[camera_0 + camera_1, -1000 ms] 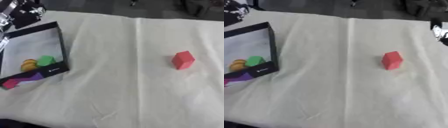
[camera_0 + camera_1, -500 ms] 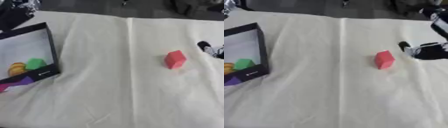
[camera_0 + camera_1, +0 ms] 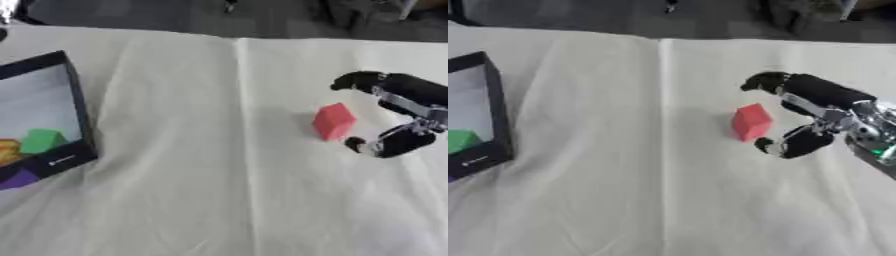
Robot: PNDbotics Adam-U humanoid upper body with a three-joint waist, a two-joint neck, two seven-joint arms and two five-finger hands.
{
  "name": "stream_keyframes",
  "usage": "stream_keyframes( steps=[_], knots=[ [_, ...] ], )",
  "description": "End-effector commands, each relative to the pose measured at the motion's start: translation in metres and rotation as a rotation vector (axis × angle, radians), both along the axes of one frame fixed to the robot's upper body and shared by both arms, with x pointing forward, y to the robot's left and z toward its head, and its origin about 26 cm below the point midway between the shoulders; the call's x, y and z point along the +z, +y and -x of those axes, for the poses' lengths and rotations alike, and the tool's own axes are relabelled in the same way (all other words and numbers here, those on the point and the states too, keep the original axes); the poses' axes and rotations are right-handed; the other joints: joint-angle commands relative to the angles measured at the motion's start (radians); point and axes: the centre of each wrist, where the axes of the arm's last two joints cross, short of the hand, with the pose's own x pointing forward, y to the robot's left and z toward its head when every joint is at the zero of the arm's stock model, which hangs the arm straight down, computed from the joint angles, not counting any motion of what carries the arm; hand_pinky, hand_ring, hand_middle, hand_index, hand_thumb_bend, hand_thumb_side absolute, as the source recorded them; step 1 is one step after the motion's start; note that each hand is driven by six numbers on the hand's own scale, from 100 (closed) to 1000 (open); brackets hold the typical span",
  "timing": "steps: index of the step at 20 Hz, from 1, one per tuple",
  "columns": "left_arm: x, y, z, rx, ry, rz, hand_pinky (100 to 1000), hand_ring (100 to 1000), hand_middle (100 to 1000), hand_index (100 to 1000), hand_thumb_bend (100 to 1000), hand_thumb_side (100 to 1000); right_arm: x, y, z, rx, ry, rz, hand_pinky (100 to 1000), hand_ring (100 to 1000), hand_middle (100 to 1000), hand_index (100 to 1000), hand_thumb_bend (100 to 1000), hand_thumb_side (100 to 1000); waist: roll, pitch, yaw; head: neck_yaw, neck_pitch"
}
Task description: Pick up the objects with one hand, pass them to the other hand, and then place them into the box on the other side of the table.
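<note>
A cream cloth-covered table [image 3: 192, 165] fills most of the frame. A red cube-shaped block [image 3: 332, 121] sits right of centre. Just to its right, the robot's black right hand [image 3: 820, 115] reaches in from the right edge, fingers spread either side of the block, apparently not touching it. At the left edge lies a black-rimmed open box [image 3: 73, 95], holding a green block [image 3: 41, 140] with an orange piece [image 3: 7, 150] to its left.

My right hand [image 3: 820, 112] reaches in beside the red block [image 3: 751, 121], fingers and thumb spread around it without touching. The black-rimmed box [image 3: 492, 107] sits far left.
</note>
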Motion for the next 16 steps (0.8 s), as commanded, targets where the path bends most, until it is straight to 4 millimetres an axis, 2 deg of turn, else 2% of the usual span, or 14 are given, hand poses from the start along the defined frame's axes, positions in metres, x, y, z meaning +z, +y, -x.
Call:
stream_keyframes(
  steps=[1, 7, 11, 13, 16],
  knots=[
    [0.008, 0.004, 0.005, -0.028, -0.027, 0.013, 894, 869, 642, 754, 100, 694, 0.016, -0.01, -0.006, -0.03, -0.032, 0.07, 1000, 975, 943, 943, 412, 100, 0.002, -0.015, 0.003, -0.003, -0.016],
    [0.007, 0.007, 0.005, -0.025, -0.01, 0.025, 893, 867, 630, 746, 100, 686, 0.034, -0.022, -0.014, -0.079, -0.048, 0.181, 1000, 978, 936, 934, 399, 100, 0.001, -0.009, 0.006, -0.002, -0.017],
    [0.009, 0.008, 0.006, -0.016, -0.009, 0.009, 893, 866, 627, 740, 100, 683, 0.049, -0.03, -0.009, -0.077, -0.031, 0.247, 1000, 987, 935, 933, 441, 100, -0.007, 0.001, 0.011, -0.008, -0.02],
    [0.01, 0.008, 0.006, -0.017, -0.008, 0.005, 893, 866, 624, 734, 100, 681, 0.053, -0.035, -0.01, -0.087, 0.004, 0.239, 1000, 997, 950, 931, 362, 100, -0.01, 0.007, 0.016, -0.014, -0.023],
    [0.011, 0.007, 0.006, -0.019, -0.005, -0.003, 893, 866, 624, 733, 100, 679, 0.062, -0.042, -0.017, -0.118, 0.047, 0.195, 1000, 1000, 949, 931, 340, 100, -0.011, 0.011, 0.021, -0.019, -0.022]
  ],
)
